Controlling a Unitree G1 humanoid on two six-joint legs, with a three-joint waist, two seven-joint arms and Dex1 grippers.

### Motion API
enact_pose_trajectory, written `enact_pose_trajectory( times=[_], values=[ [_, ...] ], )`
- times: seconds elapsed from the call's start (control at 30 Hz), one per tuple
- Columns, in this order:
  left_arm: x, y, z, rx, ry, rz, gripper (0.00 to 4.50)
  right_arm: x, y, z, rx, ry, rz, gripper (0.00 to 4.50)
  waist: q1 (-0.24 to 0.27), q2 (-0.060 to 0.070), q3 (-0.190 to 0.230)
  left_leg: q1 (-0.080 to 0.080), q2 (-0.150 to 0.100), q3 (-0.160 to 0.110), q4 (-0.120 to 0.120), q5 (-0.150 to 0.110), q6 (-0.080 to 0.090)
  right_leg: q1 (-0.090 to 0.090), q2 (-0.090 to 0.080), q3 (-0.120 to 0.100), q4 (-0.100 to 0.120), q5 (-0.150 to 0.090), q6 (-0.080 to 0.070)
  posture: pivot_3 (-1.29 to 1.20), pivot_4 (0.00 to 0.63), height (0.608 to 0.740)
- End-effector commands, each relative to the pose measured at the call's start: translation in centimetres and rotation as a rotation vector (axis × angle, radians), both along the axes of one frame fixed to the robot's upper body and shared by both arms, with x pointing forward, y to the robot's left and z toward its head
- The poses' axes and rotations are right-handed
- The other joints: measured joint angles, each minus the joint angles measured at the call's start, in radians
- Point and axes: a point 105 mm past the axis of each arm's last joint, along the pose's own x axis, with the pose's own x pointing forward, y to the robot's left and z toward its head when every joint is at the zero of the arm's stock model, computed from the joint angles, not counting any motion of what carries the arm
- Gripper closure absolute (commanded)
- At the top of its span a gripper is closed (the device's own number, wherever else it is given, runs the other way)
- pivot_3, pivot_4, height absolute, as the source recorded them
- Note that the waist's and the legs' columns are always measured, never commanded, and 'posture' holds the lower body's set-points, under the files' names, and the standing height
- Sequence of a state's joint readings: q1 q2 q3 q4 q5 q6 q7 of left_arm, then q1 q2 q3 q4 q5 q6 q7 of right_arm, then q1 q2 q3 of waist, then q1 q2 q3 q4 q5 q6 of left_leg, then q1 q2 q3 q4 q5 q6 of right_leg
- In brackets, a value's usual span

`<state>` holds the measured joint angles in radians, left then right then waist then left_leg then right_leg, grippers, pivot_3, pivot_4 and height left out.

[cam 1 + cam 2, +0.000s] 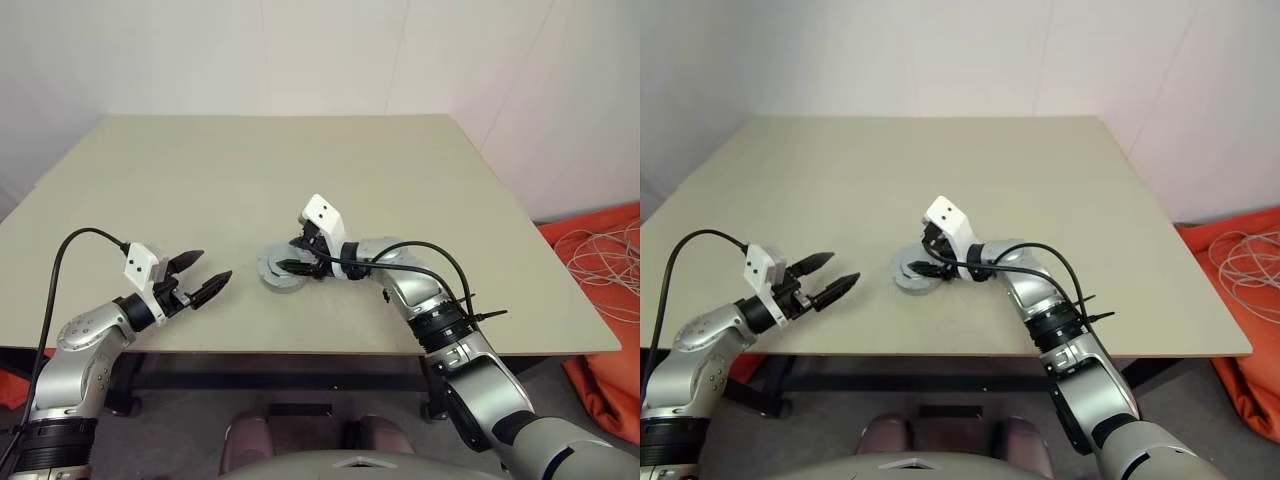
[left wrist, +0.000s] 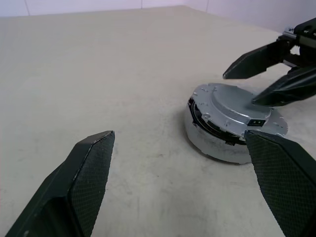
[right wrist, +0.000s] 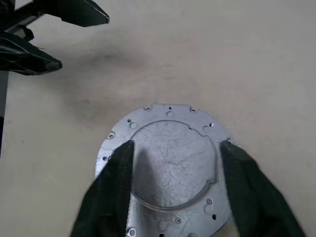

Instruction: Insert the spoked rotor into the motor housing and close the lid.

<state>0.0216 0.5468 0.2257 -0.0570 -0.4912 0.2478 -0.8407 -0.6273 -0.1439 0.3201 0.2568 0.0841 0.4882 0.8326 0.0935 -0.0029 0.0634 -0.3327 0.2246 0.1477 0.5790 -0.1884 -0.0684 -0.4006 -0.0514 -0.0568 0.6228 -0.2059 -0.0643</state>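
The lid (image 2: 236,112) sits on the motor housing (image 2: 212,140), mid-table (image 1: 300,170)

No writing, label, brand mark, number or sign can be read on anything here.

My two silver jointed arms with black wrist bands, white camera blocks on each wrist, black textured tapered fingers on my left gripper (image 1: 207,275) and right gripper (image 1: 297,255), black cables looping over both forearms
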Motion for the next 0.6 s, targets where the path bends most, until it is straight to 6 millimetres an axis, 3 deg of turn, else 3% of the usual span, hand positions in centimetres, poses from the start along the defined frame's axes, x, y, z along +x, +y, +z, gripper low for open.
enact_pose_trajectory(
  times=[0.03, 0.6],
  values=[
    [0.1, -0.3, 1.3, 0.0, -0.05, -0.02, 0.0, -0.2, 0.5, 1.7, 0.052, -0.048, 0.023, 0.15, 0.0, 0.0, 0.0, 0.0, 0.0, 0.0, 0.0, 0.0, 0.0, 0.0, 0.0, 0.0, 0.0, 0.0, 0.0, 0.0, 0.0, 0.74],
    [-0.1, -0.3, 1.3, -0.008, -0.045, -0.02, 0.0, 0.2, 1.1, -0.5, -0.022, -0.06, 0.031, 0.03, 0.0, 0.0, 0.0, 0.0, 0.0, 0.0, 0.0, 0.0, 0.0, 0.0, 0.0, 0.0, 0.0, 0.0, 0.0, 0.0, 0.0, 0.74]
  ],
)
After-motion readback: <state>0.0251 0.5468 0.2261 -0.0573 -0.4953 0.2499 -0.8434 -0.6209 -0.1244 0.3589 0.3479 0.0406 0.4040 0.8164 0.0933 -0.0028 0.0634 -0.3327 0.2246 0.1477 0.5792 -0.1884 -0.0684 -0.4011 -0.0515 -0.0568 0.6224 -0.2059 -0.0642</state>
